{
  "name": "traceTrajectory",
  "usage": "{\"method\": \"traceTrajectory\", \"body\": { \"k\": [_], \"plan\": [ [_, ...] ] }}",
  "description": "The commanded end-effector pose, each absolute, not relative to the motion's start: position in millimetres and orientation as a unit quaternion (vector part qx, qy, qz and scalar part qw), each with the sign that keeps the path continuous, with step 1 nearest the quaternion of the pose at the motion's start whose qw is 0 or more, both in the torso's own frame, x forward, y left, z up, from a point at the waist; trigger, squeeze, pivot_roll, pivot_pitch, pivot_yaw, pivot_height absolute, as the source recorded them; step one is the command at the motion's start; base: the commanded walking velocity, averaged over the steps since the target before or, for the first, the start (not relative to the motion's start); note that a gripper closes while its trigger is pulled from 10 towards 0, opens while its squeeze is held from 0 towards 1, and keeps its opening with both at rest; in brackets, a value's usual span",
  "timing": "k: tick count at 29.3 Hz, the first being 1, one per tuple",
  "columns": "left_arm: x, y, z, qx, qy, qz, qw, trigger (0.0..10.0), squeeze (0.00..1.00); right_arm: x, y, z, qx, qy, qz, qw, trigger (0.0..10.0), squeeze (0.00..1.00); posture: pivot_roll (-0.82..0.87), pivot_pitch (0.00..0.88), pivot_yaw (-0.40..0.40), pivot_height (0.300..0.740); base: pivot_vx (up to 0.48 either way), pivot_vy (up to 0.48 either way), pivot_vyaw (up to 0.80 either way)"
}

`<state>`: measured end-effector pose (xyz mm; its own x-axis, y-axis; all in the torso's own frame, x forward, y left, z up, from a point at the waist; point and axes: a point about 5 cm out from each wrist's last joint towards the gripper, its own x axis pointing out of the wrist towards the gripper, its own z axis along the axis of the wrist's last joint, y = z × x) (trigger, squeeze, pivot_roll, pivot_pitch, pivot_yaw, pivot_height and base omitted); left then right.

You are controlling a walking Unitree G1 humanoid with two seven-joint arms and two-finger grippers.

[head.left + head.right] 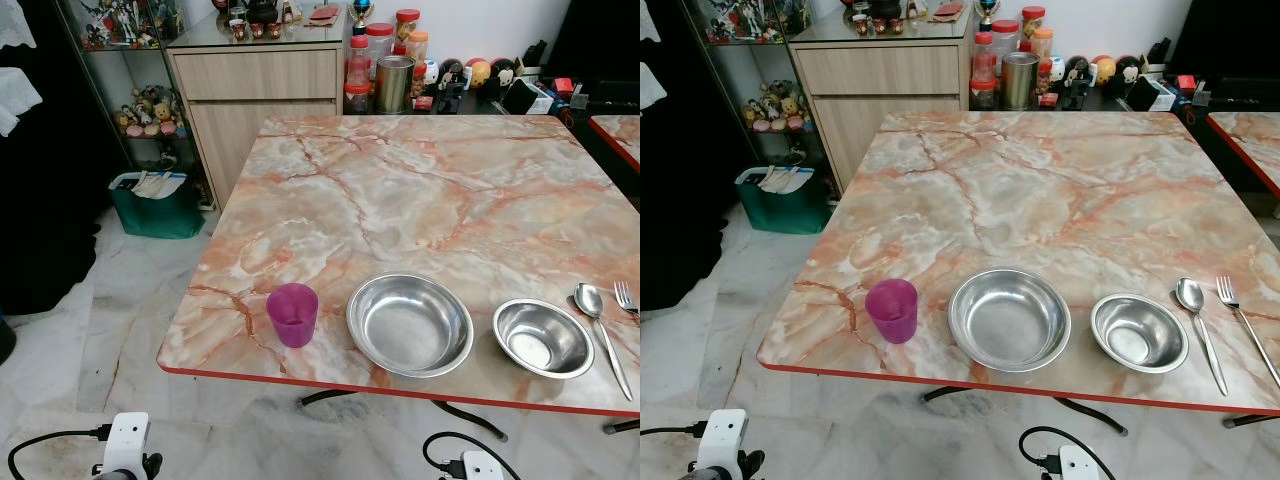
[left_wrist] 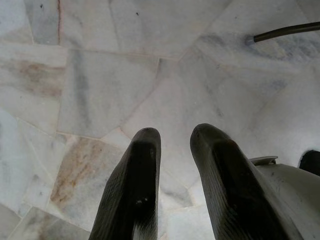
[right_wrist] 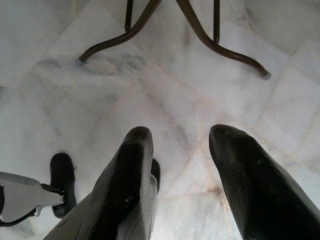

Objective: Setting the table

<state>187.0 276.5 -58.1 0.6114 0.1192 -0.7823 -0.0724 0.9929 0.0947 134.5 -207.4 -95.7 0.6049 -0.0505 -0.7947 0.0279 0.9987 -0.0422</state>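
Along the marble table's (image 1: 400,190) near edge stand a purple cup (image 1: 292,314), a large steel bowl (image 1: 409,324) and a smaller steel bowl (image 1: 542,338), left to right. A spoon (image 1: 597,320) and a fork (image 1: 626,297) lie just right of the small bowl. Both arms hang below the table edge. My left gripper (image 2: 172,137) points at the floor, its fingers slightly apart with nothing between them. My right gripper (image 3: 180,137) also faces the floor, open and empty.
A wooden cabinet (image 1: 262,90) stands behind the table, with jars and a steel canister (image 1: 393,82) beside it. A green bin (image 1: 155,203) sits on the floor at the left. Curved table legs (image 3: 200,35) cross the marble floor under the table. A second table's corner (image 1: 620,135) is at right.
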Motion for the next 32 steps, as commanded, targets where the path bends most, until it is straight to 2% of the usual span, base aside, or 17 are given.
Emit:
{"method": "traceTrajectory", "body": {
  "k": [1,13,14,16,17,32],
  "plan": [
    [186.3,278.1,-58.2,0.032,0.445,0.053,0.894,10.0,0.0,134.8,-206.6,-95.7,-0.019,0.444,-0.021,0.896,10.0,0.0,0.0,0.0,0.044,0.736,0.0,0.0,0.0],
    [186.8,278.7,-57.6,0.033,0.445,0.049,0.893,10.0,0.0,136.7,-206.9,-93.9,-0.018,0.426,-0.042,0.903,10.0,0.0,-0.01,0.0,0.05,0.736,0.0,0.0,0.0],
    [186.8,278.6,-57.7,0.032,0.445,0.049,0.893,10.0,0.0,159.8,-236.8,-75.2,-0.02,0.368,-0.05,0.928,10.0,0.0,-0.01,0.0,0.05,0.736,0.0,0.0,0.0],
    [186.9,278.6,-57.6,0.032,0.445,0.048,0.894,10.0,0.0,178.6,-262.1,-54.9,-0.03,0.316,-0.051,0.947,10.0,0.0,-0.01,0.0,0.05,0.736,0.0,0.0,0.0],
    [186.9,278.6,-57.6,0.032,0.445,0.048,0.894,10.0,0.0,181.9,-266.9,-50.5,-0.035,0.306,-0.049,0.95,10.0,0.0,-0.01,0.0,0.05,0.736,0.0,0.0,0.0],
    [187.2,278.6,-57.5,0.035,0.447,0.043,0.893,10.0,0.0,182.1,-257.1,-48.0,0.004,0.273,-0.03,0.961,10.0,0.0,-0.01,0.0,0.054,0.736,0.0,0.0,0.0]
  ]
}}
